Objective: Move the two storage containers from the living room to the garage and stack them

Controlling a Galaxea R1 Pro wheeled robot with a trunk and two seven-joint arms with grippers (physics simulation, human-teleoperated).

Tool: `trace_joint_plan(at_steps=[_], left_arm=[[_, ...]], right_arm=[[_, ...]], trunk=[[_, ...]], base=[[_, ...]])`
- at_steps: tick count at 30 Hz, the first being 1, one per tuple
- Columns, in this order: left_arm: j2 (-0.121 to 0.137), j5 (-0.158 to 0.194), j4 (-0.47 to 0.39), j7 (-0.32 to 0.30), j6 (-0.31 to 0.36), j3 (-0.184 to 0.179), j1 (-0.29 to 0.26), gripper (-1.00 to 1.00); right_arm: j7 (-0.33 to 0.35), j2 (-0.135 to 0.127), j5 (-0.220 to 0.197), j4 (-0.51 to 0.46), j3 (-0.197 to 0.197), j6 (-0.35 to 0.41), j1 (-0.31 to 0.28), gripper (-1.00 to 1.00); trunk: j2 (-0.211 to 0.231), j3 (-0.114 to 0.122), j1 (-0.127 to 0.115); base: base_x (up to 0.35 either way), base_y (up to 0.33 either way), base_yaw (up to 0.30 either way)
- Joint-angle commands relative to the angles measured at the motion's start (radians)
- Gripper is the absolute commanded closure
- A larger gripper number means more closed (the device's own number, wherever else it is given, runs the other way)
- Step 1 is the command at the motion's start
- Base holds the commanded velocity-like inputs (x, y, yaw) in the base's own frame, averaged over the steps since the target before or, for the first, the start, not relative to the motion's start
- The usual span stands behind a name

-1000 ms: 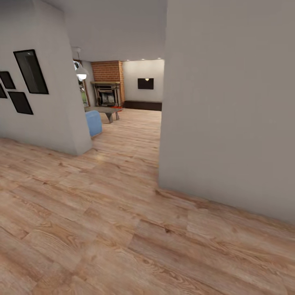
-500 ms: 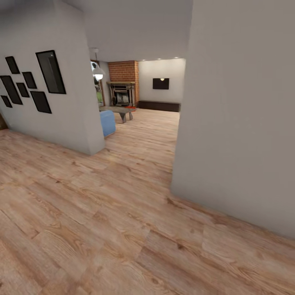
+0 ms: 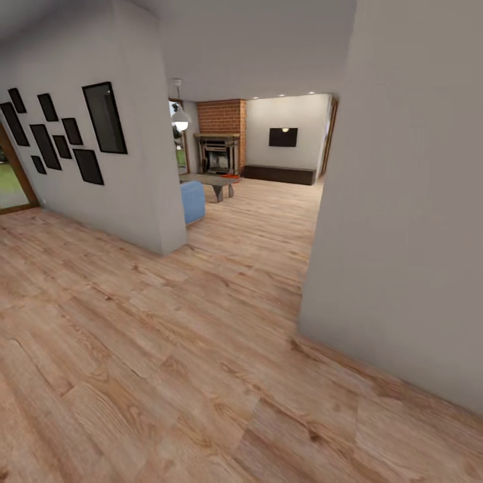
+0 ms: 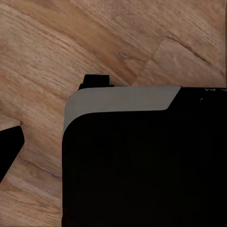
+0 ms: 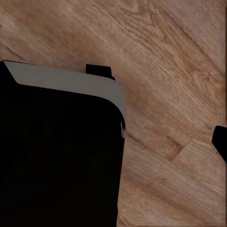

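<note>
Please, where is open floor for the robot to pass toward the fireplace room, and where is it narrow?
Open wood floor spreads in front. The passage narrows between the wall with black frames and the grey wall. Beyond, a blue seat and low table crowd the side with the frames.

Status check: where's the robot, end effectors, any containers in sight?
In hallway facing living room: brick fireplace, TV ahead. End effector states unreadable. Small orange-red speck by coffee table, unidentifiable. Wall corner close on right.

Living room (image 3: 268,194) ahead through opening: brick fireplace, wall TV, plank floor.
</note>
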Motion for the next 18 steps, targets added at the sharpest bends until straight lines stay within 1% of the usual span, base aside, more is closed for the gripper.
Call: trace_joint_plan(at_steps=[1,18], left_arm=[[0.0,0.001,0.001,0.002,-0.004,0.003,-0.001,-1.0],[0.0,0.001,0.001,0.002,-0.002,0.003,-0.001,-1.0]], right_arm=[[-0.001,0.001,-0.009,0.003,0.008,-0.005,-0.001,-1.0],[-0.001,0.004,-0.009,0.003,0.009,-0.005,-0.001,-1.0]], trunk=[[0.0,-0.001,0.001],[0.0,-0.001,0.001]], base=[[0.322,0.0,0.004],[0.322,0.0,0.007]])
